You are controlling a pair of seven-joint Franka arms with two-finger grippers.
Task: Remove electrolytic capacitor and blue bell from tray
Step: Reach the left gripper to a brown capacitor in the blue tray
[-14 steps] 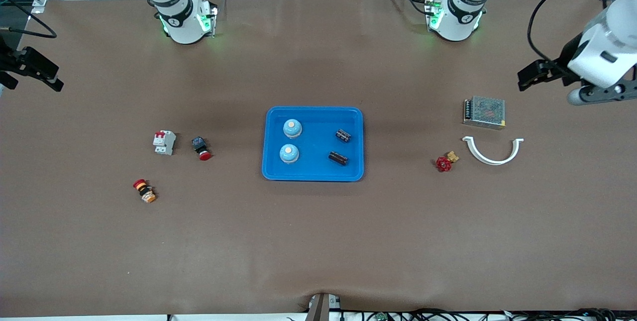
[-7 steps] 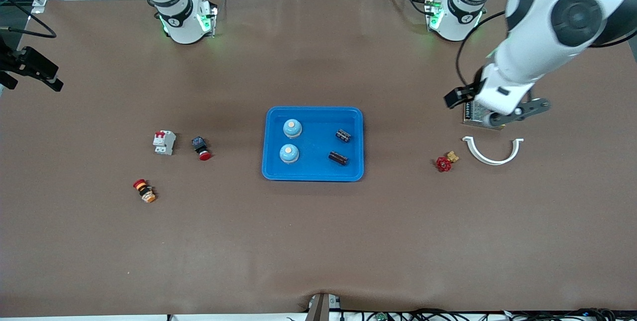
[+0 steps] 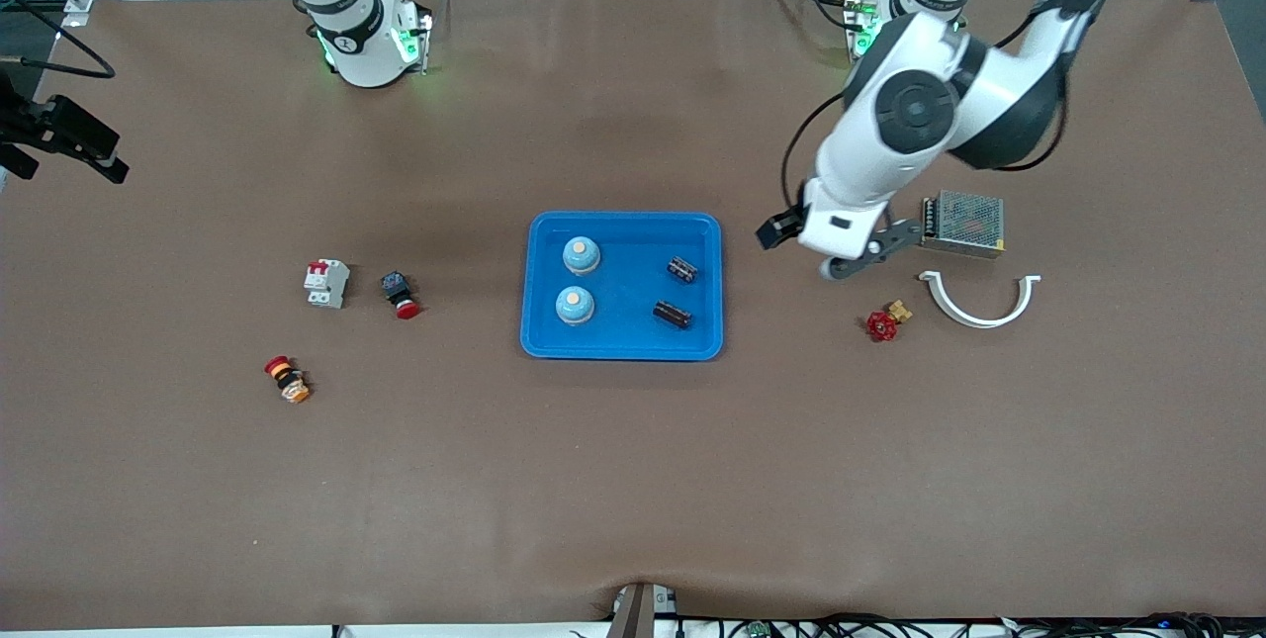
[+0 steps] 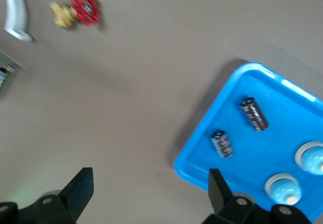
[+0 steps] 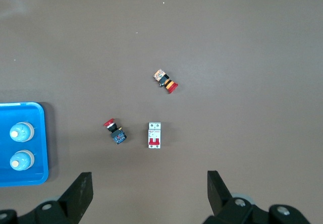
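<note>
Brown table (image 3: 633, 480), blue tray (image 3: 622, 348) at centre. In tray: two bells (image 3: 582, 255) toward right arm's end, two capacitors (image 3: 681, 269) toward left arm's end. Left gripper (image 4: 149, 193) wide open, empty, over bare table beside tray. Right gripper (image 5: 148, 193) open, empty, waiting at table's edge.

Both end effectors (image 4: 146, 193) (image 5: 146, 193) hang open, apparently empty.
</note>
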